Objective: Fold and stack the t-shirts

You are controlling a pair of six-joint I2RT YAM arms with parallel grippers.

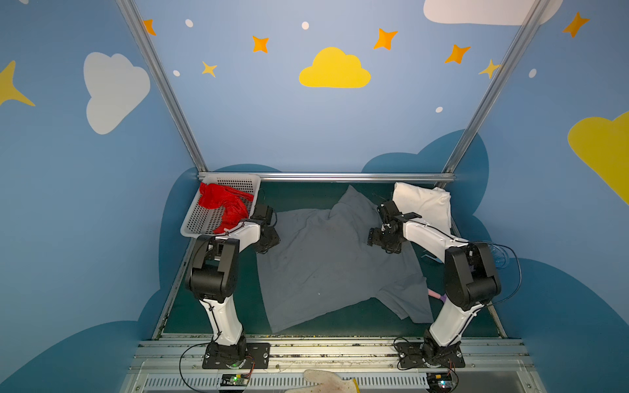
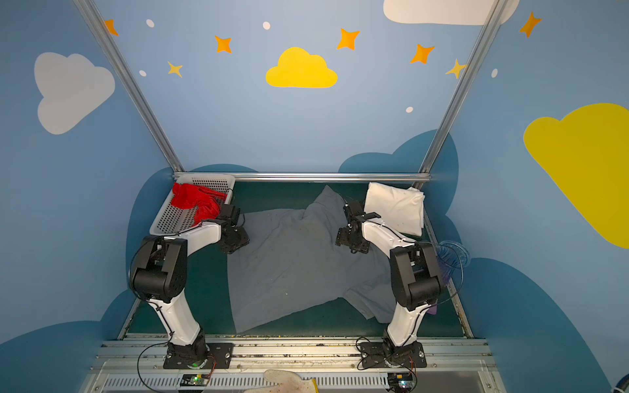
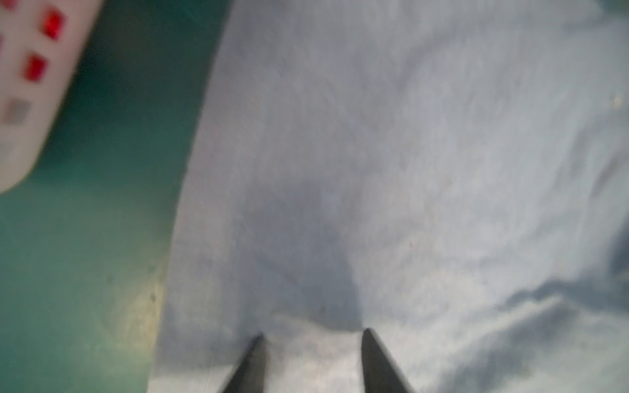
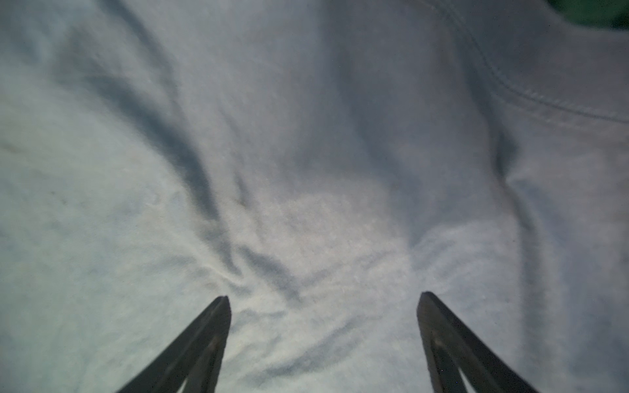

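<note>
Grey shirt [image 1: 326, 265] lies spread mid-frame for folding. Left gripper [image 3: 313, 335] is partly open above fairly flat cloth near its left edge; it is empty. Right gripper [image 4: 323, 296] is wide open and empty, above the shirt's right.

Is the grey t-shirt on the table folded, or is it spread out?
Spread out, not folded. In both top views the grey t-shirt lies open and wrinkled on the green table, with one sleeve sticking out.

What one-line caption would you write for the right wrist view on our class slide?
Open right end effector poised close over the creased grey t-shirt.
</note>
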